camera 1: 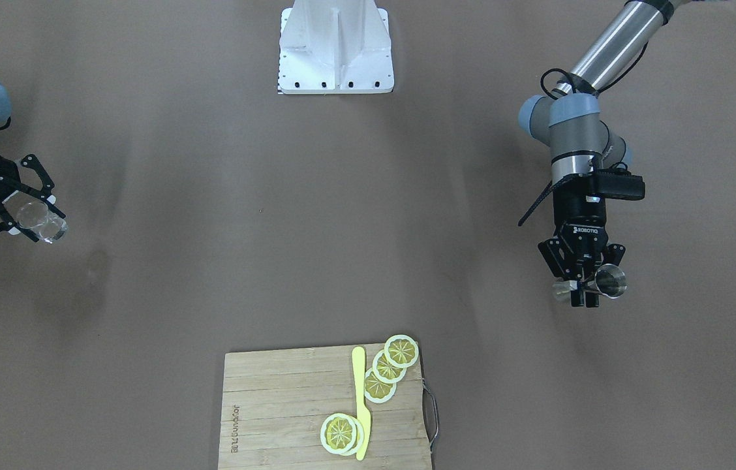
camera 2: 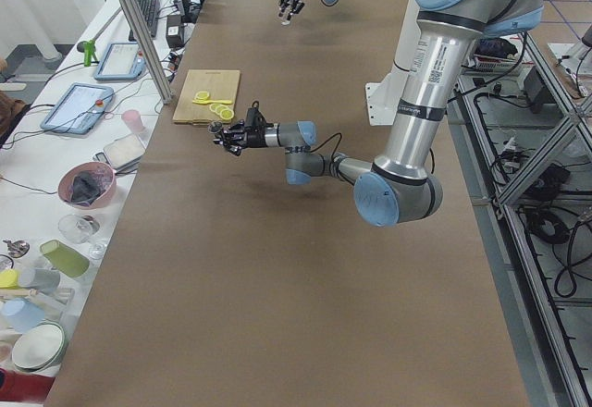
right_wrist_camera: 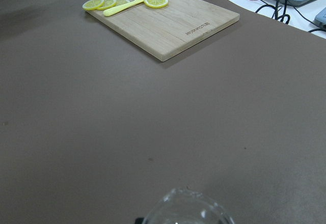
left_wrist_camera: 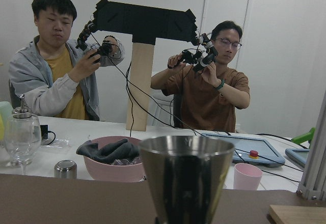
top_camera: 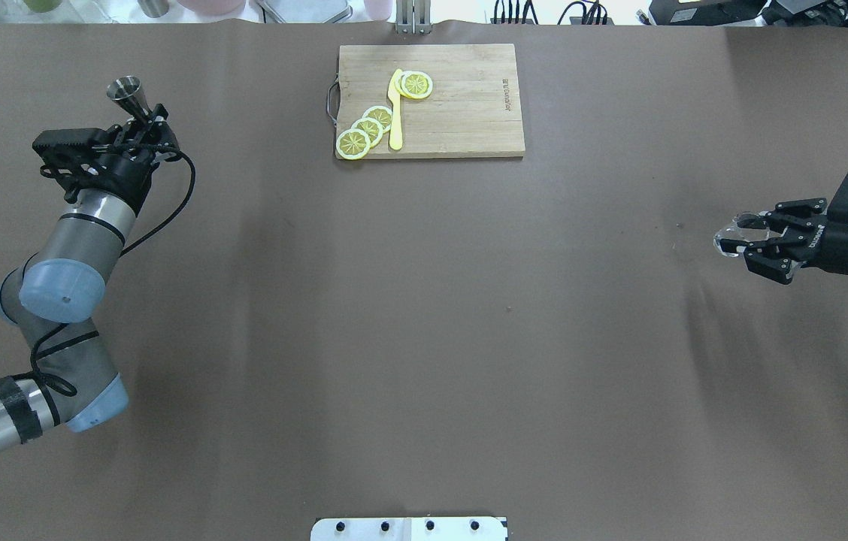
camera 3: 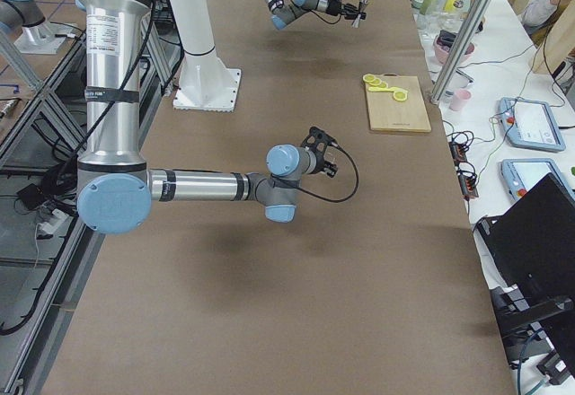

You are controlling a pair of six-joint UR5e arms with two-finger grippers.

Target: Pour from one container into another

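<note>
— Steel jigger: which way up?
— Upright, mouth skyward; one, clamped in left gripper, far left.
— Clear glass?
— One, gripped by right gripper, right side, aloft.

1. Jigger: polished metal, mirror-glossy, smooth.
2. Glass: clear glass, smooth, shiny.
3. Bench: matt brown covering, smooth.
4. Cutting board: pale wood, visible grain, matt; metal handle.
5. Knife: yellow plastic, smooth, slightly glossy.
</note>
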